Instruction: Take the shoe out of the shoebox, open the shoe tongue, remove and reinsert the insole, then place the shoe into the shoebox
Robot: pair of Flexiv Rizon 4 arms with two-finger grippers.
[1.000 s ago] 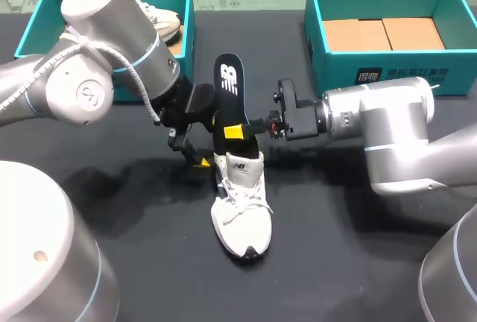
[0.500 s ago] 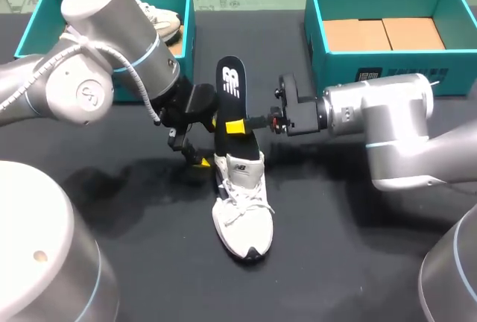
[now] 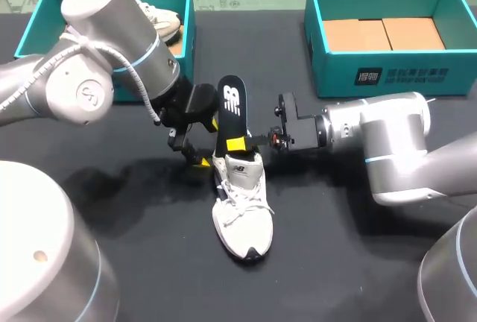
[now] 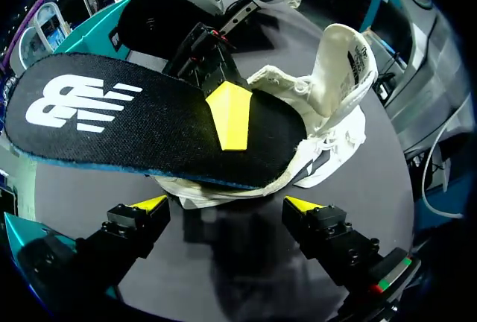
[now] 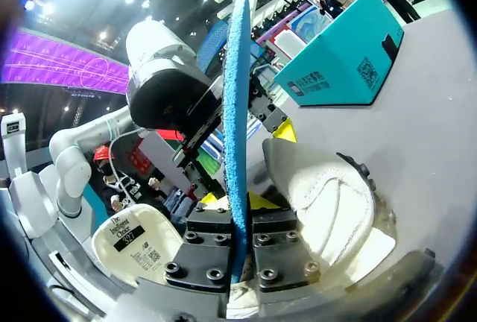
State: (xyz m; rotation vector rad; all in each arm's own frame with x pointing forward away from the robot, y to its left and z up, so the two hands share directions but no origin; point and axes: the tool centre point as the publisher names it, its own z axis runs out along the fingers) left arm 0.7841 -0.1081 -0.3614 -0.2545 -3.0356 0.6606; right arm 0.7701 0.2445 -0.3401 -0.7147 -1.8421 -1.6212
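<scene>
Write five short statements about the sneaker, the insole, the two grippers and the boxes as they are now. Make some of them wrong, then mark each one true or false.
1. The right gripper is shut on the black insole with a white logo. True.
2. The white lace-up sneaker below that insole sits inside a shoebox. False: it stands on the black table, outside both boxes.
3. The left gripper clamps the sneaker's heel. False: it is open beside the heel and holds nothing.
4. The teal shoebox on the right holds brown cardboard boxes. True.
5. The insole lies flat on the table. False: it is held up at a tilt, with its lower end at the sneaker's opening.
</scene>
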